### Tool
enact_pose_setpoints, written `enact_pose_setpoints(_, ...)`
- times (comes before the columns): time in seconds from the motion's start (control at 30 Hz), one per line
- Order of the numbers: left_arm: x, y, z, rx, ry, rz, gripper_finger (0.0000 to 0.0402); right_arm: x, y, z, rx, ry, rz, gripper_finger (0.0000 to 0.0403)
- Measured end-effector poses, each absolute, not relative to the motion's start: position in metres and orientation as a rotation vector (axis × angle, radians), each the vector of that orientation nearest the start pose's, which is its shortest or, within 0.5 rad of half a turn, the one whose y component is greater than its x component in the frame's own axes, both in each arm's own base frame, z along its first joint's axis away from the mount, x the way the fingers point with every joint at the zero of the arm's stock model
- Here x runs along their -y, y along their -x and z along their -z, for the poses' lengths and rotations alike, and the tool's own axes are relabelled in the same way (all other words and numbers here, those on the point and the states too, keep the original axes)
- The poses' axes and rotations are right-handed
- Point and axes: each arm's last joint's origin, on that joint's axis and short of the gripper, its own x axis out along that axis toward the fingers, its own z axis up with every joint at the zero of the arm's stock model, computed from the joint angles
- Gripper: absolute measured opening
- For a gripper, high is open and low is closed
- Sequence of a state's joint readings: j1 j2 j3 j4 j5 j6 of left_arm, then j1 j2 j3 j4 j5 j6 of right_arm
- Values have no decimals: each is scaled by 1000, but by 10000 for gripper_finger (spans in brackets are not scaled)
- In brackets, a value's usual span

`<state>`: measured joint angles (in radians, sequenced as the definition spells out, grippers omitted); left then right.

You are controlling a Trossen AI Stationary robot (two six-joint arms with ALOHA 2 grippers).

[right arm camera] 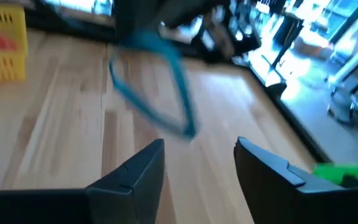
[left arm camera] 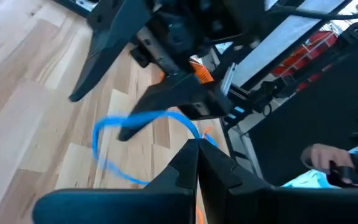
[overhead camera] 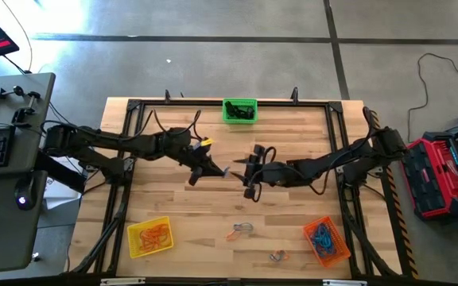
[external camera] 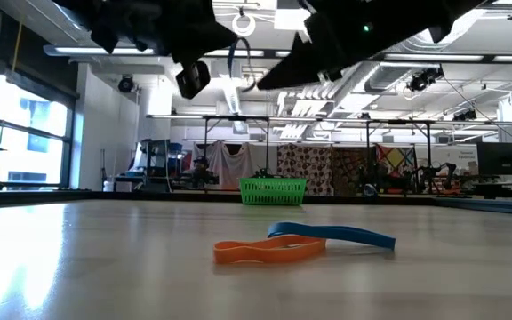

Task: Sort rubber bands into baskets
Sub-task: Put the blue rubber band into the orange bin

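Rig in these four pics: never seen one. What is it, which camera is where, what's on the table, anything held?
It is two robot arms working at a wooden table. One picture looks straight down, one sits at tabletop level, and two ride on the wrists. The arms meet mid-table. The left hand is shut on a blue band. The right hand is open beside it, holding nothing. A green basket, yellow basket and orange basket stand near the edges. Loose bands lie between the last two.
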<state>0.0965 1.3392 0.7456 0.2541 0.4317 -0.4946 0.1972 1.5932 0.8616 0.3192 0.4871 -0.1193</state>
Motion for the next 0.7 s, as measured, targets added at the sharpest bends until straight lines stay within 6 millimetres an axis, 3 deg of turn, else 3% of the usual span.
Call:
enact_pose_setpoints(0.3, -13, -287, -246, -357, 558, 235, 0, -52, -335, -225, -276, 319, 239, 159)
enact_pose_setpoints(0.5, -13, -287, -247, -347, 550, 239, 0, -48, -337, -227, -252, 309, 197, 98)
enact_pose_setpoints(0.7, -13, -287, -247, -341, 507, 245, 0, -43, -337, -227, -256, 313, 233, 10)
